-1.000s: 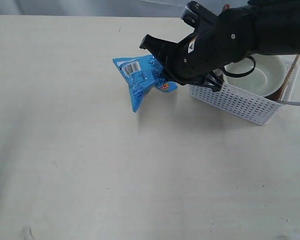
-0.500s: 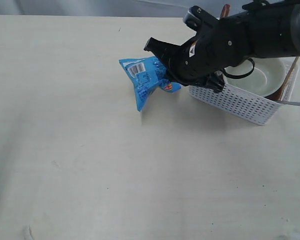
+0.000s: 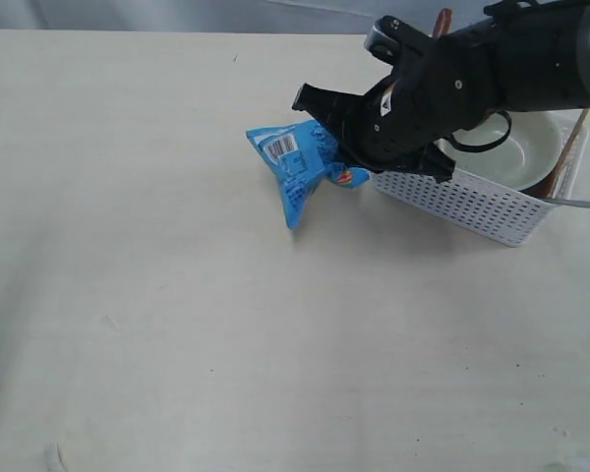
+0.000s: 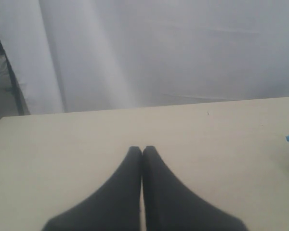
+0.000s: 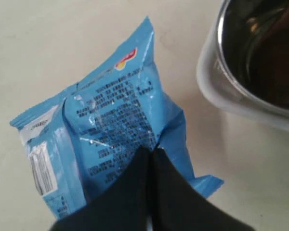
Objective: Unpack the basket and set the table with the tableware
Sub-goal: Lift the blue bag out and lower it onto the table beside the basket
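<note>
Here the right tool (image 5: 151,150) (jaws pinched) holds the packet (image 5: 111,115) beside the basket (image 3: 472,202).

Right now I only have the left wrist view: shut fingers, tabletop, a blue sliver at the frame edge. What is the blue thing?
Observer: A blue snack packet, pinched in the shut right gripper.
Operator: Where is the basket?
Observer: The white basket sits on the table right beside the packet, partly under the right arm.
Operator: What is in it?
Observer: An off-white bowl fills much of it.
Operator: Anything close to the packet?
Observer: The right wrist view shows a steel cup inside a white rim, just beside the packet.
</note>
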